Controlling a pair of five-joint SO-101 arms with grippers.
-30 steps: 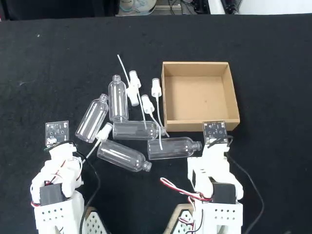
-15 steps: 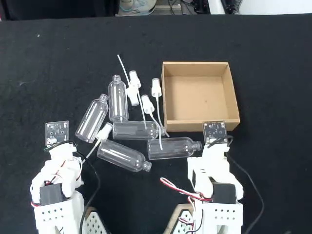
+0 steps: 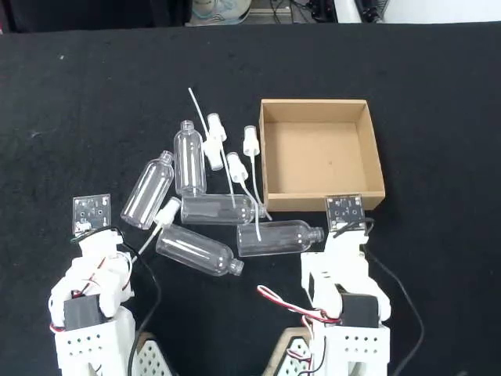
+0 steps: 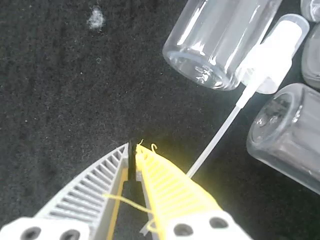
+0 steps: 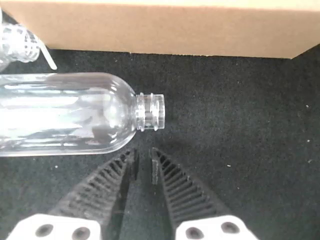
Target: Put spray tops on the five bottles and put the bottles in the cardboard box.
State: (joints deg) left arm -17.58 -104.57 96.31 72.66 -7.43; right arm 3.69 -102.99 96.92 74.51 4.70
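The right gripper [image 5: 143,161] is sitting with its fingers drawn almost together, only a narrow slit between them, and is gripping nothing. Just ahead of the fingertips, near but not touching, the threaded neck of a clear bottle [image 5: 65,112] is lying on the black table [image 5: 240,115]. The bottle's long axis is running crosswise to the line of the fingers, so its body is stretching off to one side and the open mouth is ending almost straight in front of the slit. Beyond it the near wall of the cardboard box [image 5: 165,27] is standing, close behind the bottle and parallel to it.

The left gripper [image 4: 133,149] is holding its fingers pressed tip to tip, with nothing between them. A white spray top [image 4: 274,52] is lying ahead and off to one side, its thin dip tube slanting back to just beside the yellow finger, between two more bottles lying on their sides.

In the high view all five bottles are lying capless outside the box. The right arm looks nearer to the box and to that bottle [image 3: 279,238], so capping probably starts there once the fingers are spreading wider.
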